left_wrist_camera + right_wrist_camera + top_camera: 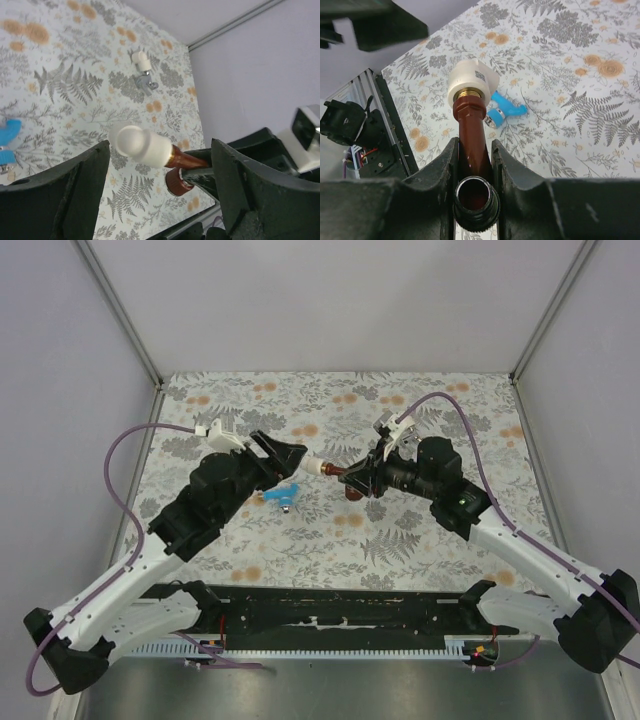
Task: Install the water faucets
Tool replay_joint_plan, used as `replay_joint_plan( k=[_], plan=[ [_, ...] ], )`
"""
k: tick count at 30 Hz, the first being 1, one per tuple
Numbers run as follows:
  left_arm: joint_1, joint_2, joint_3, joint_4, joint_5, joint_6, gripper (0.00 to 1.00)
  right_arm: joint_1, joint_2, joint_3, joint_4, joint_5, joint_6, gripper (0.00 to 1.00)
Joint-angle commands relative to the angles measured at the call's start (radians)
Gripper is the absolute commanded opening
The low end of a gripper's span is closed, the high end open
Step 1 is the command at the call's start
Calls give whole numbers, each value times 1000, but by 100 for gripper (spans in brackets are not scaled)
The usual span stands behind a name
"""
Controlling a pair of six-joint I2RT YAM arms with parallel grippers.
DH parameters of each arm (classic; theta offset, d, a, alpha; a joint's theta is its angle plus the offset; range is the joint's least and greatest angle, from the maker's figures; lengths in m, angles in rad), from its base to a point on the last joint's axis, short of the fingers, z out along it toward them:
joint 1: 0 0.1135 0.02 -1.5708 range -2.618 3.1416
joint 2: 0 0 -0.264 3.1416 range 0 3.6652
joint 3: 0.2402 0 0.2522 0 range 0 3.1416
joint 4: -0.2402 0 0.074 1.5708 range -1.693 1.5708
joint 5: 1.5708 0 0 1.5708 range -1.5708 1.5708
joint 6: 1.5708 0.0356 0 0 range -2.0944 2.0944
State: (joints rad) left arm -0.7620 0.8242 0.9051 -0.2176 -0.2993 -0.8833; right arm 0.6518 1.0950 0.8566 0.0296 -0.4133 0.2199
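Top external: our right gripper (352,478) grips the brown faucet (340,476) over the counter (420,540), its white fitting (318,467) pointing at the left gripper (300,454). A blue faucet (280,497) lies on the counter nearby. Left wrist: the left gripper stands spread, with the fitting in the gap, untouched. A white-silver faucet (145,75) lies farther off. Right wrist: the 2 fingers clamp the brown faucet, 1 on each side.

Bright, even, diffuse light fills all three views. Shadows on the patterned desk (450,530) are soft and faint. In the wrist views the near tool fingers (60,200) look slightly blurred.
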Motion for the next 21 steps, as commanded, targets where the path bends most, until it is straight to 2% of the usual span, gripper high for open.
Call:
replay_joint_plan(
  k=[1,5,8,14,21],
  plan=[
    [53,71,49,-68,64,-232,87,5,-38,-7,193,-24,-36,0],
    [98,131,61,-98,164,-298,88,14,-35,-10,197,-24,-51,0],
    [113,159,38,-57,218,-325,88,23,-29,-10,191,-19,-66,0],
    [115,162,-21,58,261,-387,86,39,-17,-14,182,-10,-90,0],
    [116,185,-37,84,293,-419,82,57,-14,-16,181,8,-129,0]
  ],
)
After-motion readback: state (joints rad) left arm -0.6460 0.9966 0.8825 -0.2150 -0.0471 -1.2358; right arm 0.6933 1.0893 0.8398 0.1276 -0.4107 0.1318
